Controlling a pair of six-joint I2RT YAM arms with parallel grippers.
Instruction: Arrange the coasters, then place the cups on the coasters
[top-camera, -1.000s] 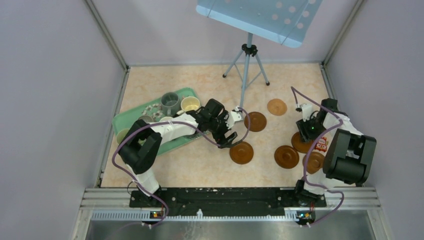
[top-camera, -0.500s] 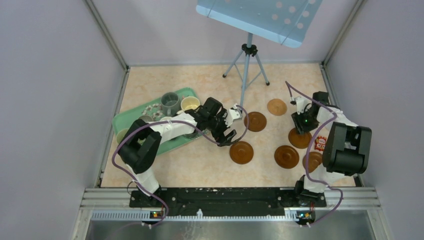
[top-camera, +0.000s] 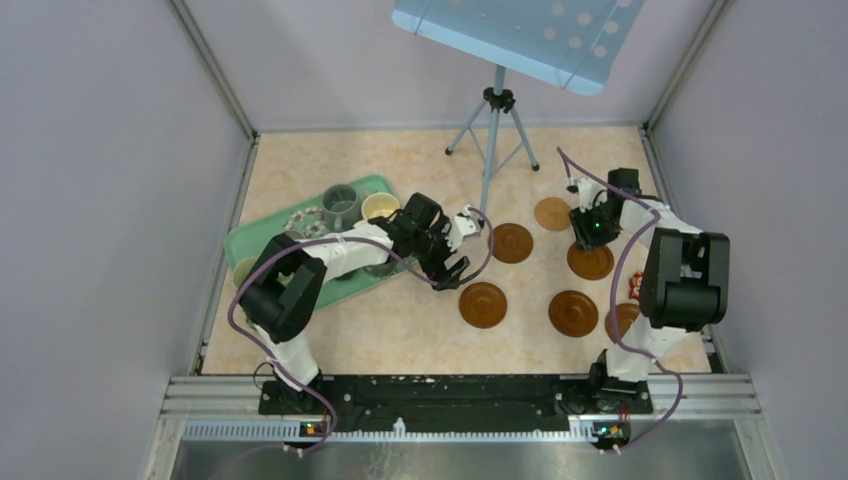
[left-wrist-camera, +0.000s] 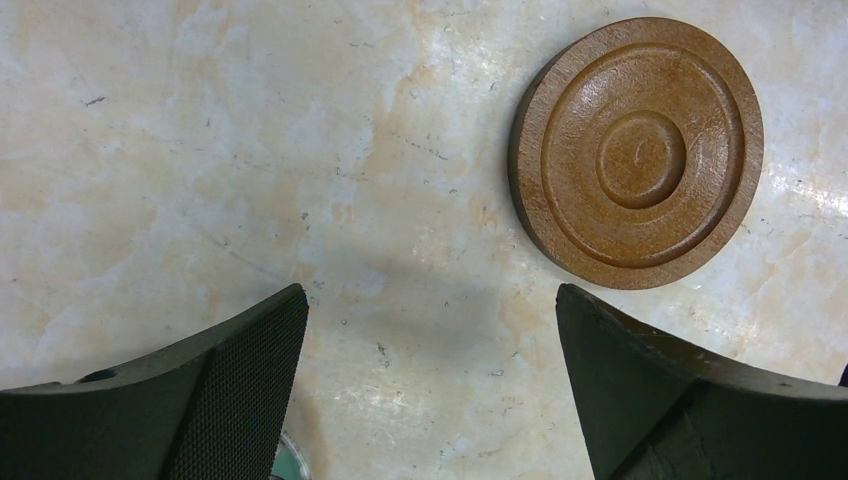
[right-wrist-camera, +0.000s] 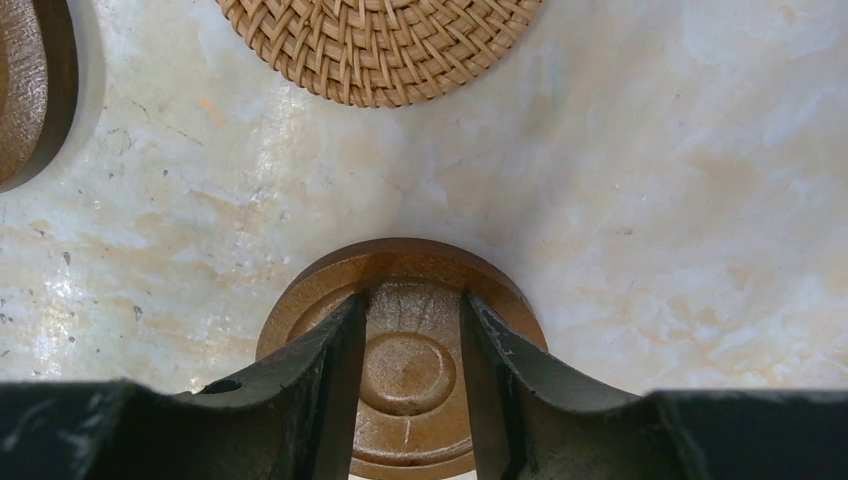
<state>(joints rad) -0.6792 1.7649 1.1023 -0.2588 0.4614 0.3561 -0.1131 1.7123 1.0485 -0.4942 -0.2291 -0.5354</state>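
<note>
Step in hand: positioning a wooden coaster (right-wrist-camera: 400, 262) with the right claw (right-wrist-camera: 412, 308).

The right claw is narrow, with its fingers down on the coaster face either side of the centre boss. Whether they pinch the boss cannot be told.

The coaster lies flat on the worktop (top-camera: 400, 330), near the woven coaster (right-wrist-camera: 380, 40). Apply light, even pressure, slide slowly, and stop clear of neighbours.

The left claw (left-wrist-camera: 430, 300) stands wide and holds nothing, beside a second coaster (left-wrist-camera: 637, 150). The cups (top-camera: 341, 203) sit on the tray (top-camera: 262, 238).
</note>
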